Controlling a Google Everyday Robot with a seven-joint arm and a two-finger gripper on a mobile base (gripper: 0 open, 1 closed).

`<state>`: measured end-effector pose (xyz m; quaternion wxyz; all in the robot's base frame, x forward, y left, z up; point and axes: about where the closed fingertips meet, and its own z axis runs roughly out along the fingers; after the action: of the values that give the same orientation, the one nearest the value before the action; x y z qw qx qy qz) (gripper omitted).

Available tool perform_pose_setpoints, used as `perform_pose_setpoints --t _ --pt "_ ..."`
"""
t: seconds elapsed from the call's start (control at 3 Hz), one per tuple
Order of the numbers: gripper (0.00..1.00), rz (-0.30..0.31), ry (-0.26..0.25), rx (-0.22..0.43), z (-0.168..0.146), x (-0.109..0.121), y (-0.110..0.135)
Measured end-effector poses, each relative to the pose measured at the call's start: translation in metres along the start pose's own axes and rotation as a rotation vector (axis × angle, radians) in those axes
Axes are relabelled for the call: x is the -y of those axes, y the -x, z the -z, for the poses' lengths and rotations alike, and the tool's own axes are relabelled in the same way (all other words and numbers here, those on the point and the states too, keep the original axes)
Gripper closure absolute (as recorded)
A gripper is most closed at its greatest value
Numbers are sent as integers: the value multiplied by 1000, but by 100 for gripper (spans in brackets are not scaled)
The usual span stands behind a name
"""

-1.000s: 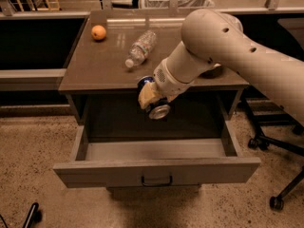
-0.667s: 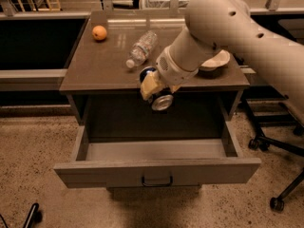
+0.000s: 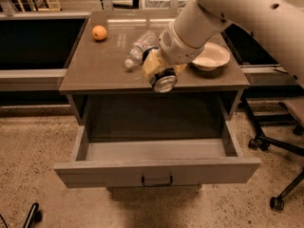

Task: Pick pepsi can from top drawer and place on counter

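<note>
My gripper [image 3: 159,72] is shut on the pepsi can [image 3: 164,82], held tilted with its silver end toward the camera. It hangs just above the front edge of the counter [image 3: 99,70], over the open top drawer [image 3: 156,172]. The drawer is pulled out and nothing shows inside it. Its front panel carries a small dark handle [image 3: 156,180]. Most of the can's blue body is hidden by my yellowish fingers.
On the counter lie a clear plastic water bottle [image 3: 140,48], an orange [image 3: 99,33] at the back left and a white bowl [image 3: 210,57] at the right. An office chair base [image 3: 278,141] stands on the floor at the right.
My gripper has lifted the can from in front of the drawer opening up to the counter's front edge and a little to the right.
</note>
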<state>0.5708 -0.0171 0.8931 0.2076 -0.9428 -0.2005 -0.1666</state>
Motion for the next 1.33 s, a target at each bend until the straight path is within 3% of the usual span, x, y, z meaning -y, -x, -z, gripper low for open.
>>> perform_pose_setpoints --t 0.67,1.0,1.33 --pt "100 -153 -15 -16 -10 -17 -45" --pt "81 -228 -16 14 -36 -28 -63" --pt "50 -320 35 74 -76 -48 -74"
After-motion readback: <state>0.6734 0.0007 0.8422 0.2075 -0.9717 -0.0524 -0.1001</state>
